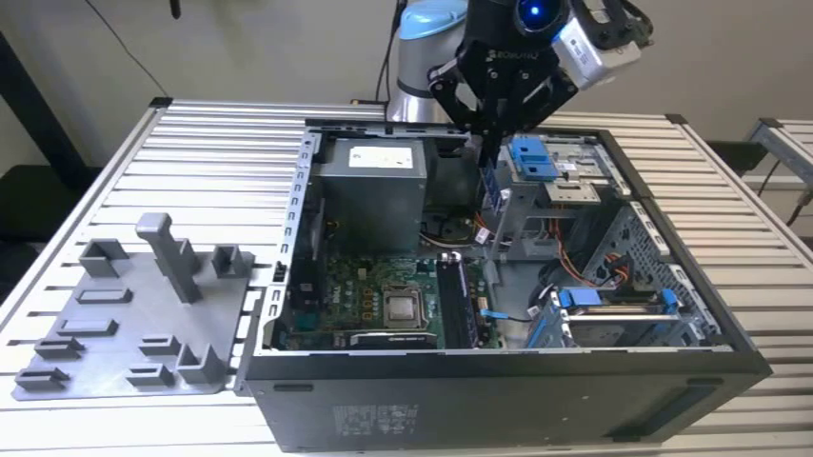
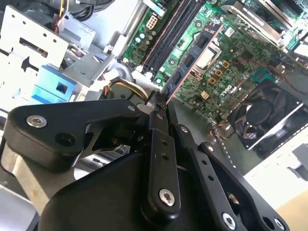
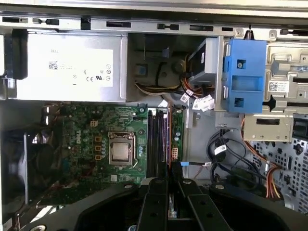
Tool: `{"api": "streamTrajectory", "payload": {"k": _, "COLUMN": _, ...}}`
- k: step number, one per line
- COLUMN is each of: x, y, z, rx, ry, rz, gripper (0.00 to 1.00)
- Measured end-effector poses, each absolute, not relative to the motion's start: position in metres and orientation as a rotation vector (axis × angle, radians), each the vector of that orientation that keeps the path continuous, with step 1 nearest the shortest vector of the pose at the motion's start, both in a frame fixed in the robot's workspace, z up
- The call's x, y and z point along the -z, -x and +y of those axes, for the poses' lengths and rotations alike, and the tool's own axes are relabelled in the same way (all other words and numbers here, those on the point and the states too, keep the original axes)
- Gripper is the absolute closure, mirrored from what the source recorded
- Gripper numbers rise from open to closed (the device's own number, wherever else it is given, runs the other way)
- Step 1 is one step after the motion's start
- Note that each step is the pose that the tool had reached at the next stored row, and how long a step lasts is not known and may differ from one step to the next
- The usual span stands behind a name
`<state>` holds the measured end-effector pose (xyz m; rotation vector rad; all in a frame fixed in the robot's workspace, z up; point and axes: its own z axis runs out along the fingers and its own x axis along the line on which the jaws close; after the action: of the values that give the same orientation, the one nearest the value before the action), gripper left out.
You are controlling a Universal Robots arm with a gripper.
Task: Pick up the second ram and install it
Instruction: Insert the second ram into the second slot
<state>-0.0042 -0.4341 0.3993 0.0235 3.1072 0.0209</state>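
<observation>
Gripper: your black two-finger gripper [image 2: 157, 103] is pinched tight on one end of the stick.
Ram: the long, flat, dark ram stick with black chips [image 2: 192, 58] hangs above the green board inside the open black metal computer case [image 1: 508, 405]. It is not in a slot.
Slots: the long black slots [image 3: 156, 139] are thin and sit close together.
Slip risk: you seem to hold only the end, so the stick may tilt or drop.
Miss risk: a crooked stick may hit the wrong slot or snag the loose wires [image 3: 195, 98].

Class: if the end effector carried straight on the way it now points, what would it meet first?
Probably the black memory slots beside the CPU socket: the second ram gripped in the end effector points at them. Depth is unclear.
</observation>
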Motion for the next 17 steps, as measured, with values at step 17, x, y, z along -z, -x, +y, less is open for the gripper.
{"api": "streamTrajectory", "payload": {"k": 17, "x": -0.3911, "y": -0.0020, "z": -0.4342, "rx": -0.009, "ry": -0.082, "rz": 3.111, "gripper": 0.86}}
